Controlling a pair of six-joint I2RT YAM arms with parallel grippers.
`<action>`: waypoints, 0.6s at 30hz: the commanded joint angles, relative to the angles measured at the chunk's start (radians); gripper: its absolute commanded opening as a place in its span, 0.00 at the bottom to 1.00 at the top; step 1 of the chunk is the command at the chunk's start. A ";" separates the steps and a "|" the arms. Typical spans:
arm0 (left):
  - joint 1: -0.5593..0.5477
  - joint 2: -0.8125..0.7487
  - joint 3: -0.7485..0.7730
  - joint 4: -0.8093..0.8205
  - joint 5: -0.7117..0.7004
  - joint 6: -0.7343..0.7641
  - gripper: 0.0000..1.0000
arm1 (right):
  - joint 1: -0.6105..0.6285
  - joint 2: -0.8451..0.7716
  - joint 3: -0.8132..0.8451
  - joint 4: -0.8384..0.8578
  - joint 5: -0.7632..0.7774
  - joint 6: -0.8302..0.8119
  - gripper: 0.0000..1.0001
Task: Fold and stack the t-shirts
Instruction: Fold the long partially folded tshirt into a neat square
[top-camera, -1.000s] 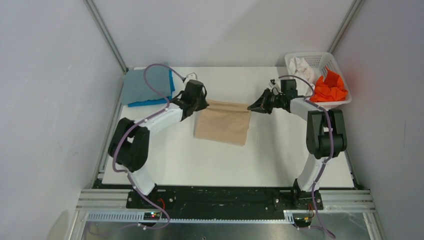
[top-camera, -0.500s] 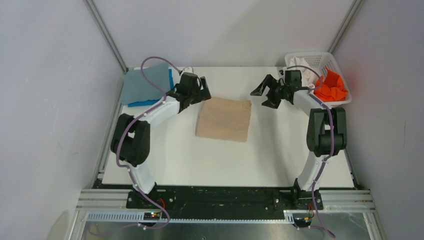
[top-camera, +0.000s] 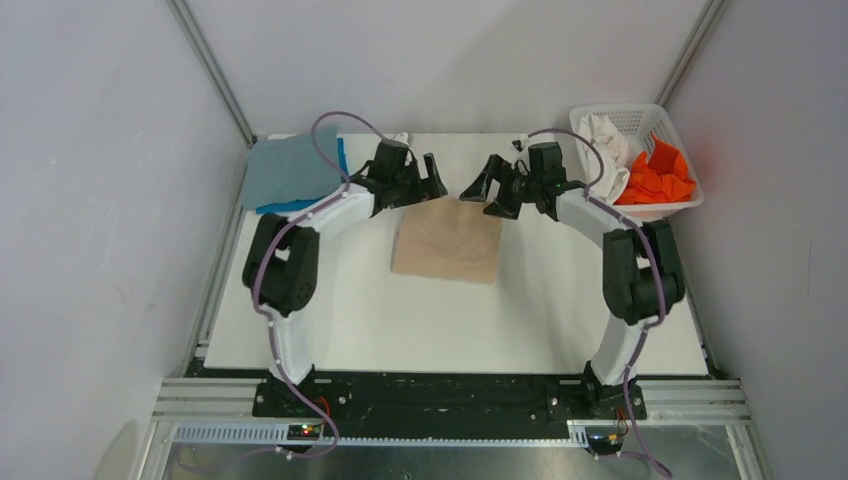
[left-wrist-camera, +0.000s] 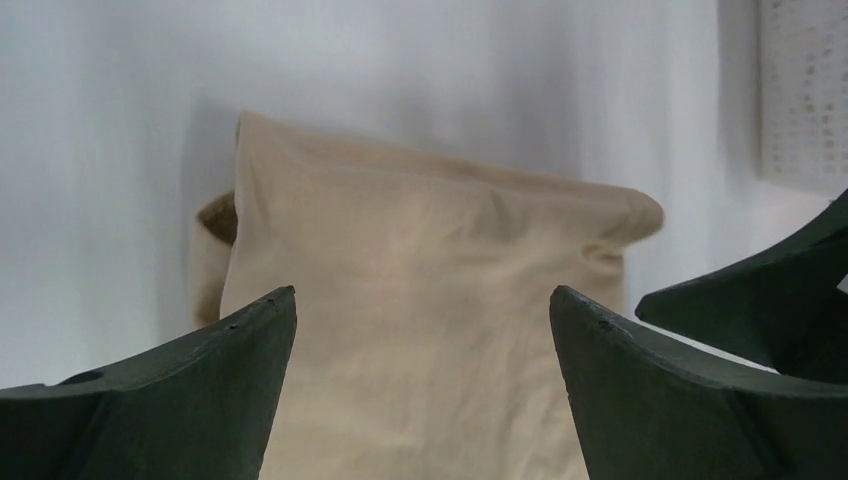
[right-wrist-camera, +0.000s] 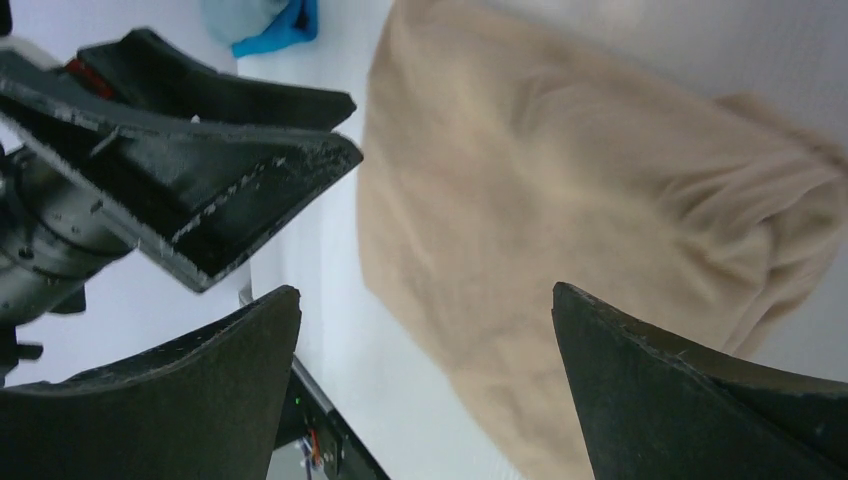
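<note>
The tan t-shirt (top-camera: 447, 240) lies folded flat mid-table, also in the left wrist view (left-wrist-camera: 430, 250) and the right wrist view (right-wrist-camera: 600, 190). My left gripper (top-camera: 428, 183) (left-wrist-camera: 420, 300) hovers open over its far left edge, nothing between the fingers. My right gripper (top-camera: 483, 195) (right-wrist-camera: 425, 300) is open too, just across from it at the far edge, holding nothing. A grey-blue t-shirt (top-camera: 288, 168) rests folded on a bright blue one (top-camera: 300, 206) at the far left. A white t-shirt (top-camera: 604, 133) and an orange t-shirt (top-camera: 657, 175) sit crumpled in the basket.
The white lattice basket (top-camera: 622, 108) stands at the far right corner. The two gripper heads are close together, a narrow gap between them. The white table (top-camera: 400, 320) is walled in by grey panels on three sides.
Both grippers were shut on the tan shirt's far corners a second ago. They opened, let it drop flat, and swung inward toward each other over its far edge.
</note>
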 joint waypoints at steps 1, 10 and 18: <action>0.016 0.111 0.097 0.010 0.035 -0.016 1.00 | -0.040 0.140 0.083 0.098 0.008 0.041 0.99; 0.044 0.284 0.189 -0.072 0.029 -0.119 1.00 | -0.074 0.420 0.278 -0.090 0.143 0.079 0.99; 0.038 0.136 -0.040 -0.082 -0.056 -0.188 1.00 | -0.054 0.386 0.155 -0.110 0.147 0.118 0.99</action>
